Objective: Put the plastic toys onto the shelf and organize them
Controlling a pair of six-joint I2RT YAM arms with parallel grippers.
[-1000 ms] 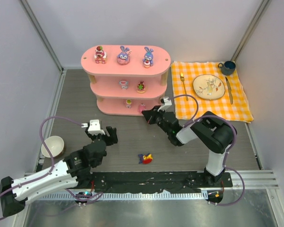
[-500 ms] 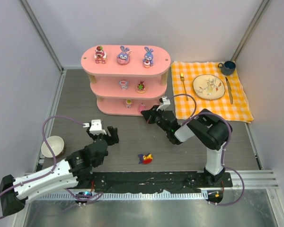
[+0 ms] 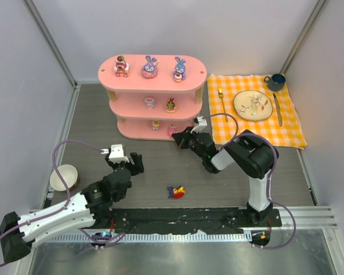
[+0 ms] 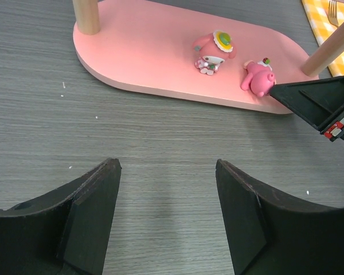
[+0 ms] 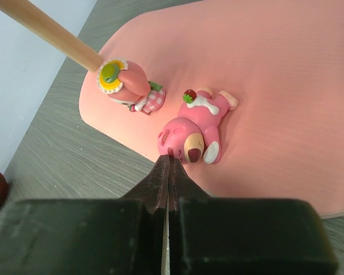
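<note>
Fingers on left gripper [image 4: 166, 172] stand apart with nothing between them. It hovers over bare table [image 4: 160, 143] in front of the shelf, white bowl [image 3: 63, 177] off to its left. Next right: one loose toy [image 3: 176, 192], red-yellow-purple, lying on the table near the arm bases, well apart from both grippers. Shelf [image 3: 163, 81] sits behind it: three toys on the top board, two on the middle, two on the bottom. Bottom pair: yellow-capped toy [image 5: 123, 80] looks upright, pink toy [image 5: 195, 129] lies flat beside it. Right gripper [image 5: 168, 157] is pinched fully closed, holding nothing, tip at the pink toy's head. Touching or just short, can't tell. Judgement: toys are hard, light, glossy plastic and top-heavy, so they'll skid and tip when nudged. Best hold is across the torso below the head, not ears or cap.
</note>
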